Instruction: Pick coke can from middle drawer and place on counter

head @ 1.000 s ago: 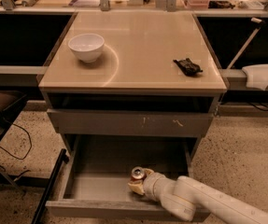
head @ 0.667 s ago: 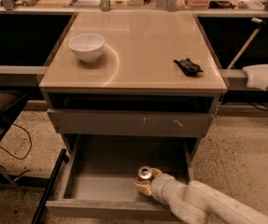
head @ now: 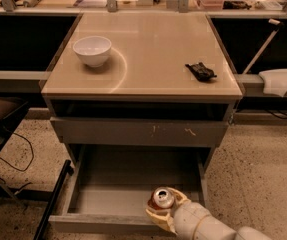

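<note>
The coke can (head: 162, 198), red-orange with a silver top, is held above the front right of the open middle drawer (head: 108, 199). My gripper (head: 164, 210) reaches in from the lower right and is shut on the can, its pale fingers (head: 155, 218) wrapped around the can's body. The can is lifted well up, its top above the drawer's front rim. The beige counter (head: 153, 49) tops the cabinet above.
A white bowl (head: 92, 50) sits on the counter's left and a small black lumpy object (head: 199, 70) on its right. The scratched drawer front (head: 138, 132) above the open drawer is closed. A black bar (head: 50, 204) leans at the drawer's left. Speckled floor surrounds the cabinet.
My gripper with the can has moved right and well up, out of the drawer, and the can's silver top now faces the camera more.
</note>
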### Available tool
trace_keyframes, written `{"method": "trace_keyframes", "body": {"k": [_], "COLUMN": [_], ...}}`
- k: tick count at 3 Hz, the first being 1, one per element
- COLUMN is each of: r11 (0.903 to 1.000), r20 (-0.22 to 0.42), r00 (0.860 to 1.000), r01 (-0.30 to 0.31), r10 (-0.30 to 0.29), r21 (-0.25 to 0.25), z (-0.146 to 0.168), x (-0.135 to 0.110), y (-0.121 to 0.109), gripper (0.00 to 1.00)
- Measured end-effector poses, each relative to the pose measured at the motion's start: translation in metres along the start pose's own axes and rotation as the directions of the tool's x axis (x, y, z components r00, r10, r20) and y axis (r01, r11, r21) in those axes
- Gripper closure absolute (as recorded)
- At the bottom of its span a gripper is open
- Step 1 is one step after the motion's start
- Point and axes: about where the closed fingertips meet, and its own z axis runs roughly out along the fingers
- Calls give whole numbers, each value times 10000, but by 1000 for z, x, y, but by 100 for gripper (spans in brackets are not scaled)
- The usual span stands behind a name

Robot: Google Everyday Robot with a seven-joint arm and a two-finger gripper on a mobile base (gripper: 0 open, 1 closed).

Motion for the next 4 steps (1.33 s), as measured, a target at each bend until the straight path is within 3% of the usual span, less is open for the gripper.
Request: {"method": "trace_keyframes", "body": {"k": [1, 2, 3, 4], "r11": [9910, 9853, 9853, 9830], "r20": [769, 989, 990, 1311], "r00": [9942, 9938, 9938, 9904], "r01": [-826, -667, -665, 192], "r10": [747, 515, 513, -437], "r21": [1053, 1572, 1572, 1828], "z": [-68, -101, -101, -102], "x": [-40, -56, -56, -96], "y": [-19, -24, -24, -37], "gripper": [100, 100, 100, 100]}}
